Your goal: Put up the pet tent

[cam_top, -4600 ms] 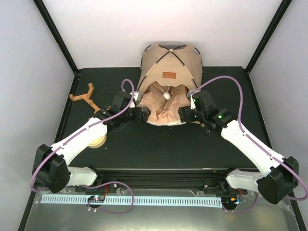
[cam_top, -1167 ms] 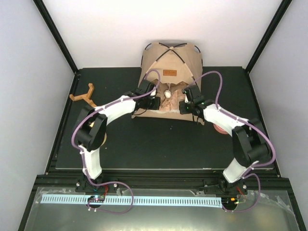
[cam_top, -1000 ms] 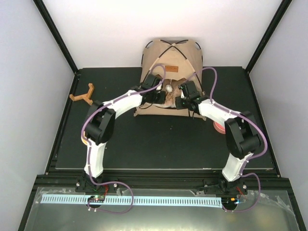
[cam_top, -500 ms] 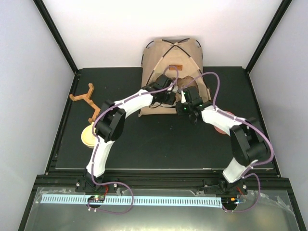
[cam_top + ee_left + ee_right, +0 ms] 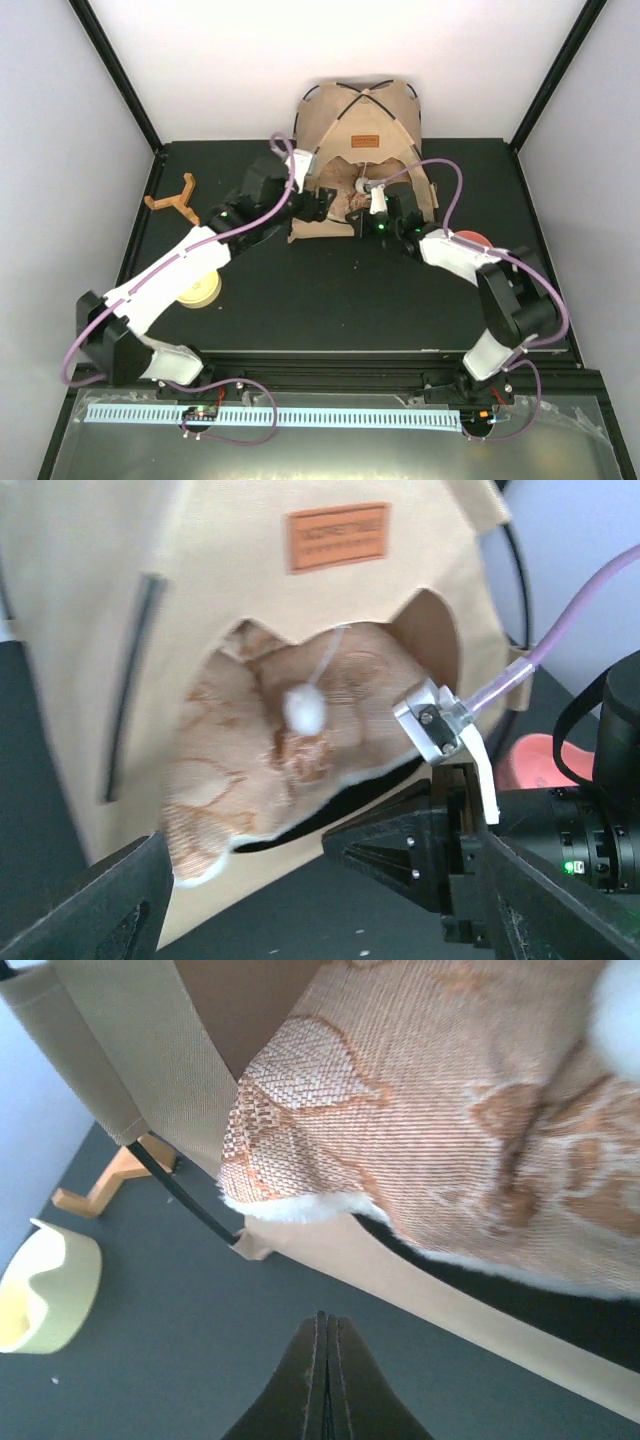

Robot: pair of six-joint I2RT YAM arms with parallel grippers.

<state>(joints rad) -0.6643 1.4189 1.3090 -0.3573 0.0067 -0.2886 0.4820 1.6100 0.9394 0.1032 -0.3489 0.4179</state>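
My left gripper [image 5: 327, 840] gapes empty (right gripper [image 5: 322, 1360] closed, empty); I fear bumping the tent [image 5: 362, 115] over.

A robot test cell in a lab. Plain white panels [image 5: 250, 60] in black framing [image 5: 115, 72] enclose a black tabletop [image 5: 330, 300]. A left arm [image 5: 170, 275] and right arm [image 5: 455, 255] stand bolted at its near edge.
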